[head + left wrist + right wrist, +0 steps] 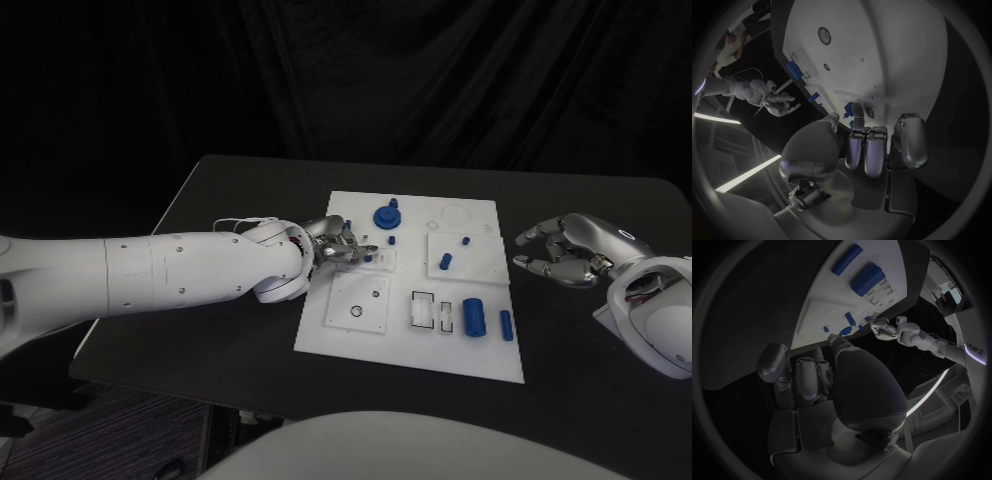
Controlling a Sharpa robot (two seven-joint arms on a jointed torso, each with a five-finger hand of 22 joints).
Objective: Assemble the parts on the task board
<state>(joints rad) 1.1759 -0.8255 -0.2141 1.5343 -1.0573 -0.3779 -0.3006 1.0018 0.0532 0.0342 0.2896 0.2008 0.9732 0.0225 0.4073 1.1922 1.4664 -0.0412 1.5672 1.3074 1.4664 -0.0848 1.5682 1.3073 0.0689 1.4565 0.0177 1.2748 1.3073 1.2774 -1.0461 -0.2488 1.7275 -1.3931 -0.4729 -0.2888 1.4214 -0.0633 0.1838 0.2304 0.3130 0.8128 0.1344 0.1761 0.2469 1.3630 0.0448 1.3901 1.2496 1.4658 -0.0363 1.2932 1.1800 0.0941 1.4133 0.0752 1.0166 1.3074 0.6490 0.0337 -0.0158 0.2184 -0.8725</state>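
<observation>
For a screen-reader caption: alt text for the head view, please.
The robot's left hand reaches over the white task board on a black table, fingers at a small blue part. The right hand hovers beside the board, holding nothing.

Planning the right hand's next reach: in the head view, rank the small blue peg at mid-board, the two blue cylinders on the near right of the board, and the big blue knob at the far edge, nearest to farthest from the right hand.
From the right hand:
1. Small blue peg, mid-board, toward the right hand.
2. Two blue cylinders, near right of the task board; close to the peg's range.
3. Big blue knob, far edge, by the left hand.
</observation>
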